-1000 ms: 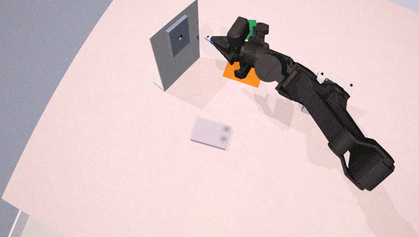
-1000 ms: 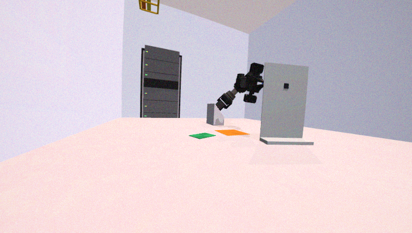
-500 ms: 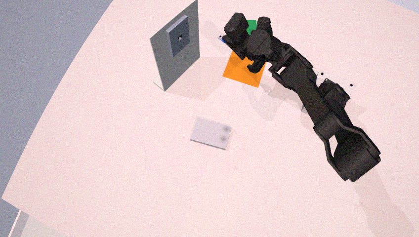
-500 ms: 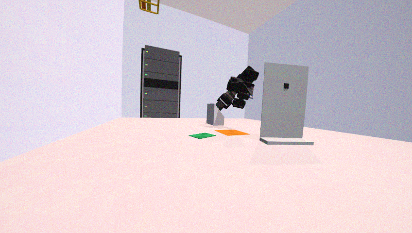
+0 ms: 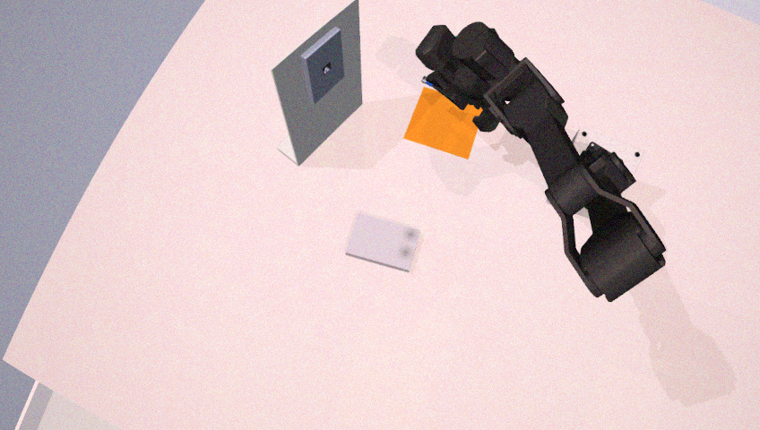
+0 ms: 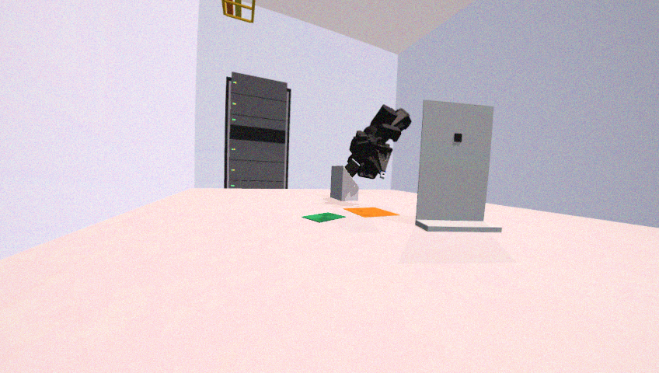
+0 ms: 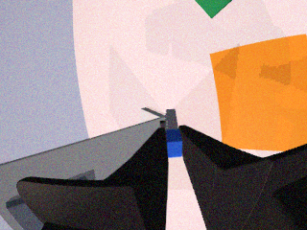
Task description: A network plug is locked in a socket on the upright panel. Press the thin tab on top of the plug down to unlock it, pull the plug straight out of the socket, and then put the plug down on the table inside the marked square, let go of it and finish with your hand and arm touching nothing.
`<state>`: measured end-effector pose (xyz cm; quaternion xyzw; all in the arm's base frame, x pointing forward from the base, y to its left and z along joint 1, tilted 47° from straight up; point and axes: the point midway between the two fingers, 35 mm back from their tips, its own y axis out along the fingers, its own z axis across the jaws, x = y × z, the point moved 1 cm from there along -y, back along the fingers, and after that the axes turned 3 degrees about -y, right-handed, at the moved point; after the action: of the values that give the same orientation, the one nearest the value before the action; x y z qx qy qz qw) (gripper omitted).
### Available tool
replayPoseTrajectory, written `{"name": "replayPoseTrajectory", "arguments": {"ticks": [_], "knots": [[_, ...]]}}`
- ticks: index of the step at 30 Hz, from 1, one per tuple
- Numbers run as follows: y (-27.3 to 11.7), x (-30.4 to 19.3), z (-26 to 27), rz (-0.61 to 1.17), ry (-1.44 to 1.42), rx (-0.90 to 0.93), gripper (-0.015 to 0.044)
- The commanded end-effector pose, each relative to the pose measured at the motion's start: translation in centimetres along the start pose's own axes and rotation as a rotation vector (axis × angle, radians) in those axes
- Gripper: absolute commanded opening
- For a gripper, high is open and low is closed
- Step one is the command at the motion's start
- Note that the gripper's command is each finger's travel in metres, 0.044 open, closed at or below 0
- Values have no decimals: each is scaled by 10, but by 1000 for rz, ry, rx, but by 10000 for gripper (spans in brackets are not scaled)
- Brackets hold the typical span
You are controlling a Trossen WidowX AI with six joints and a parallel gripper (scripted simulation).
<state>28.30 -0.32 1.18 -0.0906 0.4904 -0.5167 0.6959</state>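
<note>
My gripper (image 5: 431, 84) (image 6: 381, 172) (image 7: 172, 133) is shut on the network plug (image 5: 426, 81) (image 6: 381, 175) (image 7: 175, 148). The plug's blue part shows between the fingertips in the wrist view, with its grey part beyond them. The plug is out of the socket (image 5: 326, 68) and in the air, clear of the upright panel (image 5: 320, 122) (image 6: 453, 184) (image 7: 120, 146). The orange square (image 5: 436, 127) (image 6: 372, 212) (image 7: 264, 110) lies flat on the table, lower than the gripper and partly under the arm in the top view. The plug's tab cannot be made out.
A green square (image 6: 323, 217) (image 7: 212, 7) lies near the orange one, hidden in the top view. A light grey flat box (image 5: 378, 239) lies on the table. The panel stands on a low foot (image 6: 462, 226). A server rack (image 6: 256, 106) stands in the background.
</note>
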Motion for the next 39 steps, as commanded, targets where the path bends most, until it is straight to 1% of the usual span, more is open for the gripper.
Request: {"name": "replayPoseTrajectory", "arguments": {"ticks": [1,12,39], "knots": [[2,6,-12,35,9,-68,0],[3,13,-40,137,61,-196,0],[22,11,-57,135,61,-201,0]]}}
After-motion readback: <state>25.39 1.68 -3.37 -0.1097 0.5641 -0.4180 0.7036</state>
